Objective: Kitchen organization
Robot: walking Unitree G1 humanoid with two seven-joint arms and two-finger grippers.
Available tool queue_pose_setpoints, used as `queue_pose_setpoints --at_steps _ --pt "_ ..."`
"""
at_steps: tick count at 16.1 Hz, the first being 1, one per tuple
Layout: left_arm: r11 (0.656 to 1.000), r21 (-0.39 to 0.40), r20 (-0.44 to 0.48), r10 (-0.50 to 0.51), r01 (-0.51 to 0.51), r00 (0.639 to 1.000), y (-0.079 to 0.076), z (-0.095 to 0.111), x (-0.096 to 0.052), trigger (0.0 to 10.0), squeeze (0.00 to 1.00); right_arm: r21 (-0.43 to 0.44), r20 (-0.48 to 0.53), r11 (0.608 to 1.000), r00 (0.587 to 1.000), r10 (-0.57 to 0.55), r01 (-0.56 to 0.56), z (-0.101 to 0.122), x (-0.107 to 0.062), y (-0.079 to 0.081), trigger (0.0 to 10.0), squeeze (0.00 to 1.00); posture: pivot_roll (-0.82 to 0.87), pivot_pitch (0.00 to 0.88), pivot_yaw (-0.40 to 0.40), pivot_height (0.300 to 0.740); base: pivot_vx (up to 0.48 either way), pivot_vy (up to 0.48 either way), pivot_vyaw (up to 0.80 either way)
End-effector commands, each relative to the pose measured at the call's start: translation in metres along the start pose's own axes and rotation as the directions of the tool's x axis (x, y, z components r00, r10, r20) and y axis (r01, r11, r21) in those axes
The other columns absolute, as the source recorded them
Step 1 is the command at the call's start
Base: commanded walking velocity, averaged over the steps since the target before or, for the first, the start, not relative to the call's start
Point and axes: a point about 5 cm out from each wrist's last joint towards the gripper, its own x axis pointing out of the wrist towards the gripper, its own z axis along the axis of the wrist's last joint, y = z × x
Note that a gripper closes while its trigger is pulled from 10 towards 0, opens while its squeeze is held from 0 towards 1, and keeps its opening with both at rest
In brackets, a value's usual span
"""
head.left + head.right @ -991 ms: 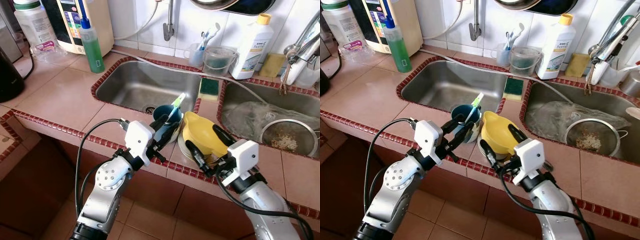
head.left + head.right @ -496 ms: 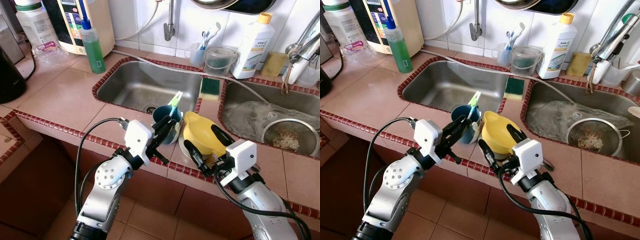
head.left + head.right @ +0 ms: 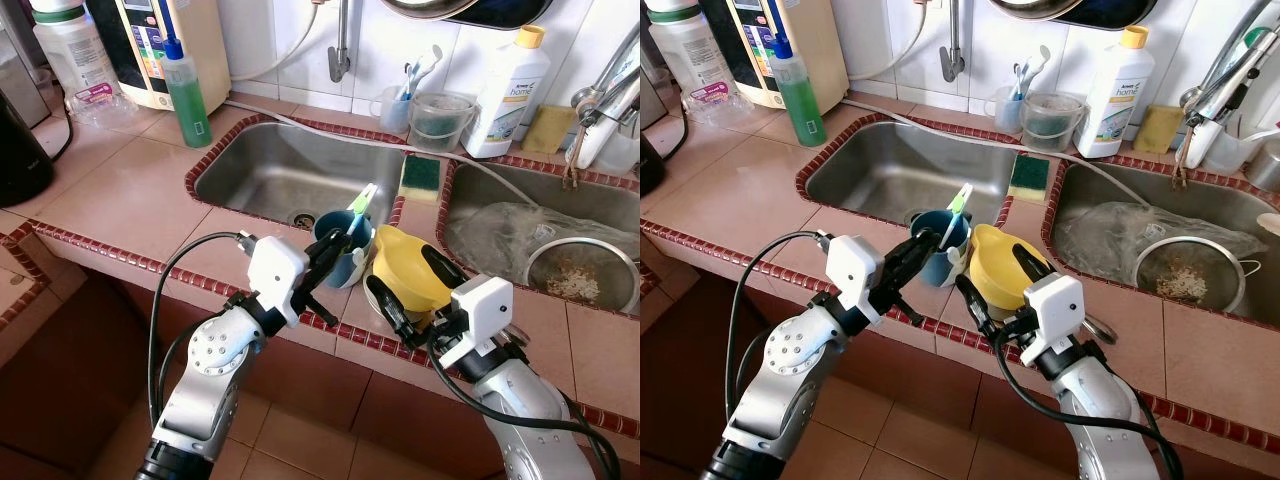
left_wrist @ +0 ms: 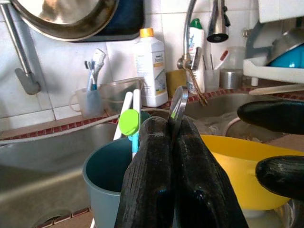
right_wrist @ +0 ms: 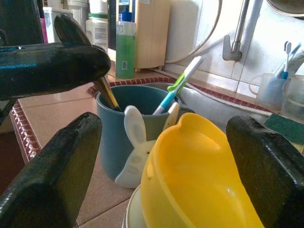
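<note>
Left gripper (image 3: pixel 335 262) pinches a spoon (image 4: pixel 177 108) over the cup (image 3: pixel 343 251) (right gripper (image 3: pixel 992 283) spread around yellow bowl (image 3: pixel 1002 270)).

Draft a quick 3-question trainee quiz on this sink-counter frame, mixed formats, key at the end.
1. True or false: the left claw is shut on a spoon over the blue cup.
2. The right claw stands open around which item? A) green sponge B) yellow bowl C) white bottle
3. Fill in: the strainer sits in the ____ sink basin.

Key: 1 true; 2 B; 3 right
</note>
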Motion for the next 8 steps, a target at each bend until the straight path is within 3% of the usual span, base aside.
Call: queue_pose_setpoints --at_steps 1,4,8 --pt "0.999 0.015 -0.040 -0.047 0.048 0.998 -0.003 -0.002 0.002 10.0 0.00 -0.008 0.008 1.000 1.000 0.011 -0.011 0.001 0.002 0.001 10.0 0.00 -0.22 0.084 0.041 0.740 0.000 0.000 0.00" --pt "0.997 0.052 -0.043 -0.062 0.064 0.997 0.007 0.011 0.008 10.0 0.00 -0.005 0.011 1.000 1.000 0.017 -0.017 0.001 0.003 0.003 10.0 0.00 -0.22 0.083 0.041 0.740 0.000 0.000 0.00" --pt "0.992 0.067 -0.058 -0.104 0.108 0.993 0.010 0.018 0.011 10.0 0.00 -0.004 0.015 1.000 1.000 0.019 -0.019 0.001 0.004 0.004 10.0 0.00 -0.22 0.082 0.044 0.740 0.000 0.000 0.00"
